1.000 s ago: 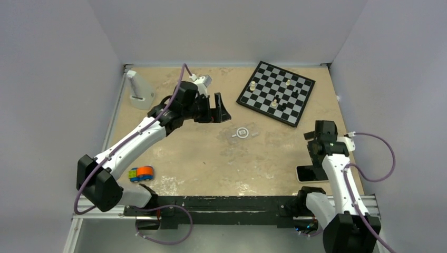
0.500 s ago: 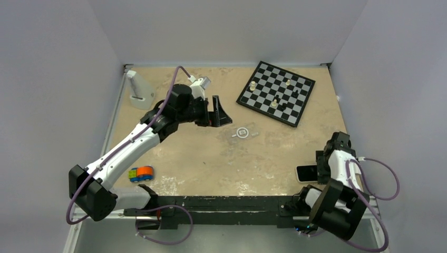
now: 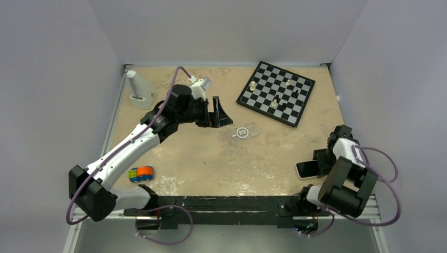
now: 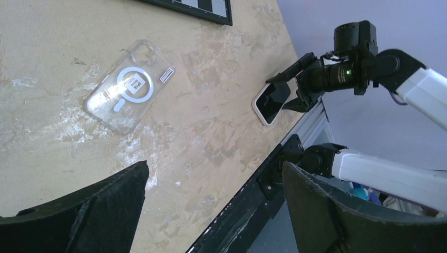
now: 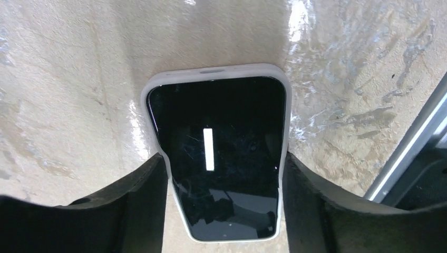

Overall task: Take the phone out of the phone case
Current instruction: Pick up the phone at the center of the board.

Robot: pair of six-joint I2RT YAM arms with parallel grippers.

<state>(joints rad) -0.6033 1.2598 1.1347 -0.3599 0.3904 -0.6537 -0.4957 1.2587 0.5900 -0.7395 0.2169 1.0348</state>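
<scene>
The right gripper (image 5: 224, 163) straddles the phone (image 5: 219, 121) at the table's (image 3: 211, 158) near right edge, fingers (image 5: 121, 211) at its white rim; whether it clamps, I cannot tell. The left gripper (image 4: 213, 166) gapes near the case (image 4: 129, 87) mid-table.

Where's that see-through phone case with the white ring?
In the top view the phone case lies flat near the middle of the table, just right of the left gripper and nearer the arms than the chessboard.

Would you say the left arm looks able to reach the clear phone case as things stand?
Probably yes. The clear case lies flat on the table just ahead of the open left gripper, with nothing on it or between the two that I can see.
</scene>
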